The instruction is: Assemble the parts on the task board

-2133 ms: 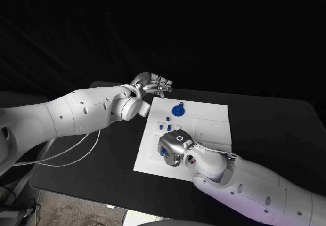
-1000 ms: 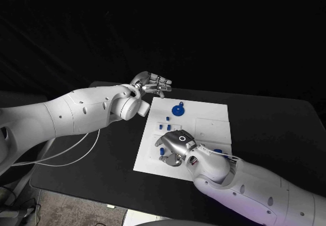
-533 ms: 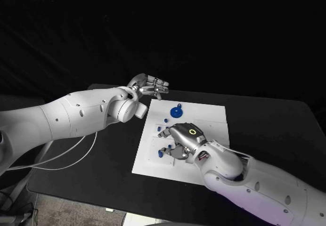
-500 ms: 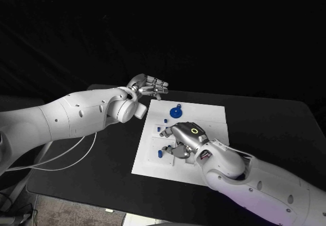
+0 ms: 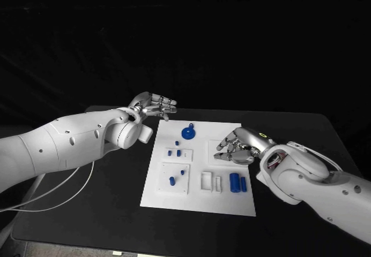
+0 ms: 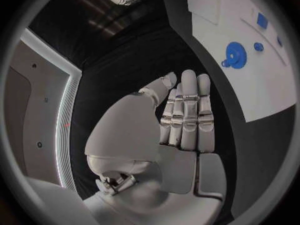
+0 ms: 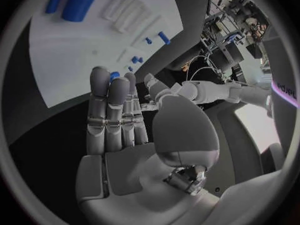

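The white task board [image 5: 197, 199] lies in the middle of the black table. On it are a blue round disc with a tab [image 5: 188, 132], small blue pegs [image 5: 176, 153], a blue piece in a white block [image 5: 173, 180] and two blue cylinders [image 5: 238, 183] lying side by side. My left hand [image 5: 153, 105] hovers past the board's far left corner, its fingers straight and holding nothing. My right hand [image 5: 241, 145] hangs over the board's right side, beyond the cylinders, and is also empty. The left wrist view shows the disc [image 6: 235, 53] ahead of the left hand's fingertips [image 6: 189, 80]. From the right wrist, the cylinders [image 7: 78, 2] lie beyond the straight fingers [image 7: 112, 110].
White slotted blocks [image 5: 211, 181] stand on the board between the blue piece and the cylinders. Bare black table [image 5: 93, 198] surrounds the board on all sides. A white cable [image 5: 46, 199] loops off the table's left edge.
My right hand has lifted off the near left of the board and swung to its right side, leaving the blue parts there in sight. The left hand holds its place; the camera has shifted.
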You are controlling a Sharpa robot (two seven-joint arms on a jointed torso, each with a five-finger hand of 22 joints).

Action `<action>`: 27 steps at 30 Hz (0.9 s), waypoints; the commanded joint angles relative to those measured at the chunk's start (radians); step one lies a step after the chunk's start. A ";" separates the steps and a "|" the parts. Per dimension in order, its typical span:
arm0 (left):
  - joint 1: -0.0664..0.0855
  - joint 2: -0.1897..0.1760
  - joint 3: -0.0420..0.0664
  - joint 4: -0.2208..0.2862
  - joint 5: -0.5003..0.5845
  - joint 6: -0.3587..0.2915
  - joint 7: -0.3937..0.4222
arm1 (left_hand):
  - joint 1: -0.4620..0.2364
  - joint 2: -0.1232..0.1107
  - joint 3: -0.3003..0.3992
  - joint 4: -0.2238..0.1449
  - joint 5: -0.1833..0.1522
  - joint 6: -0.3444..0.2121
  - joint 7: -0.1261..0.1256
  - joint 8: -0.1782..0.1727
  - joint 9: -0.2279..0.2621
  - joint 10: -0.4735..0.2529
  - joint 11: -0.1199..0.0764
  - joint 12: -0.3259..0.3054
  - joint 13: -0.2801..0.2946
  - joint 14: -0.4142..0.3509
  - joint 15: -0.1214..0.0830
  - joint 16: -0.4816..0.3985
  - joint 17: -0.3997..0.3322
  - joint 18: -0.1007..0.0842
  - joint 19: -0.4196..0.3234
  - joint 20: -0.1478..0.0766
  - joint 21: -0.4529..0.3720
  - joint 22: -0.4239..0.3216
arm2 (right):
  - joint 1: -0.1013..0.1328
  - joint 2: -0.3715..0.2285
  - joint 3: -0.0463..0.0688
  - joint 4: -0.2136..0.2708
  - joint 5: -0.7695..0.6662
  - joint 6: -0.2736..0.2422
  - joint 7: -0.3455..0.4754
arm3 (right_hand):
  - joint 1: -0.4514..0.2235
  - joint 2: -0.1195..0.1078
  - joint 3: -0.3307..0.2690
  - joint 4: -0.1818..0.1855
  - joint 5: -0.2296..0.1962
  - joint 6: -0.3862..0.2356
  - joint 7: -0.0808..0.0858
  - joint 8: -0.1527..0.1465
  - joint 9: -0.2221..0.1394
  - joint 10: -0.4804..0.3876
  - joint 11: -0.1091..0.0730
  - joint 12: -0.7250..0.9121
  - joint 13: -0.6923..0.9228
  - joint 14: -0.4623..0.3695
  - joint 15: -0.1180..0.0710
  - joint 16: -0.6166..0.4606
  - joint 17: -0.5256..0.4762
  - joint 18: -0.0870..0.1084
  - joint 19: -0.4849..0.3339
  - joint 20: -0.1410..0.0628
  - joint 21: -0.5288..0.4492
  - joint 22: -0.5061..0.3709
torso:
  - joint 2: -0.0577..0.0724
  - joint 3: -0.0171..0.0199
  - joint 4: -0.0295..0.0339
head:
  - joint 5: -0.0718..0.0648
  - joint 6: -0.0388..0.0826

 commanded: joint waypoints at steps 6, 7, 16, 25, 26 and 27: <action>-0.011 -0.014 -0.001 0.024 0.005 0.021 0.023 | -0.014 0.004 -0.011 0.004 -0.006 0.005 0.000 -0.005 0.001 -0.003 0.000 -0.004 0.000 0.002 0.006 -0.004 0.001 0.019 0.008 0.000 -0.009 0.017 | 0.013 -0.068 0.010 -0.011 0.264 0.298 -0.256 | -0.034 0.005 0.050 0.069 -0.031 0.004 -0.008 -0.003 0.051 -0.079 -0.002 0.420 0.477 -0.021 -0.001 0.145 0.231 -0.009 0.038 -0.003 0.143 0.122 | -0.016 0.0015 -0.0135 | -0.022 -0.003; -0.013 -0.016 -0.001 0.026 0.006 0.022 0.025 | -0.015 0.003 -0.012 0.005 -0.007 0.005 0.000 -0.004 0.001 -0.003 0.000 -0.004 0.000 0.001 0.006 -0.004 0.001 0.019 0.009 0.000 -0.011 0.017 | 0.013 -0.073 0.011 -0.014 0.273 0.313 -0.276 | -0.040 0.004 0.056 0.074 -0.036 0.007 -0.015 -0.003 0.065 -0.075 -0.004 0.467 0.522 -0.021 0.000 0.161 0.261 -0.010 0.037 -0.003 0.166 0.142 | -0.017 0.0021 -0.0137 | -0.023 -0.004; -0.019 -0.024 -0.003 0.038 0.014 0.037 0.043 | -0.072 -0.013 -0.113 0.065 0.001 -0.001 -0.008 -0.004 0.001 0.010 -0.006 -0.004 0.000 0.008 0.011 -0.007 -0.002 0.006 0.032 0.009 -0.072 -0.033 | 0.015 -0.092 0.004 -0.032 0.336 0.408 -0.390 | -0.110 -0.001 0.075 0.119 -0.064 0.014 -0.020 -0.003 0.135 -0.055 -0.005 0.535 0.621 -0.010 0.000 0.173 0.350 -0.010 0.034 -0.003 0.220 0.215 | -0.019 -0.0008 -0.0151 | -0.035 -0.007; -0.020 -0.025 -0.004 0.047 0.015 0.046 0.059 | -0.033 0.044 -0.408 0.146 -0.014 -0.005 -0.008 -0.002 0.001 0.015 -0.007 -0.002 0.002 0.016 0.014 -0.019 -0.013 -0.007 0.086 0.009 -0.159 -0.129 | 0.015 -0.079 -0.021 -0.046 0.370 0.415 -0.418 | -0.160 -0.019 0.076 0.159 -0.073 -0.001 -0.014 -0.004 0.130 -0.049 -0.002 0.541 0.636 -0.006 0.001 0.178 0.372 -0.011 0.036 -0.003 0.233 0.234 | -0.017 -0.0025 -0.0133 | -0.046 -0.009; -0.020 -0.025 -0.004 0.048 0.015 0.046 0.060 | -0.034 0.048 -0.424 0.152 -0.015 -0.005 -0.008 -0.002 0.001 0.015 -0.007 -0.002 0.002 0.017 0.014 -0.019 -0.013 -0.007 0.088 0.010 -0.162 -0.132 | 0.015 -0.076 -0.023 -0.047 0.371 0.412 -0.419 | -0.163 -0.021 0.076 0.163 -0.074 -0.003 -0.014 -0.004 0.128 -0.049 -0.002 0.542 0.638 -0.006 0.001 0.178 0.374 -0.011 0.036 -0.003 0.233 0.235 | -0.017 -0.0028 -0.0131 | -0.046 -0.010; -0.020 -0.025 -0.005 0.048 0.015 0.047 0.061 | -0.030 0.052 -0.437 0.155 -0.016 -0.005 -0.007 -0.002 0.001 0.015 -0.007 -0.002 0.002 0.016 0.015 -0.019 -0.014 -0.007 0.090 0.009 -0.164 -0.135 | 0.015 -0.073 -0.025 -0.047 0.372 0.408 -0.420 | -0.163 -0.029 0.080 0.173 -0.074 -0.006 -0.013 -0.003 0.120 -0.047 -0.002 0.543 0.642 -0.006 0.000 0.179 0.380 -0.011 0.037 -0.004 0.234 0.240 | -0.017 -0.0026 -0.0128 | -0.046 -0.010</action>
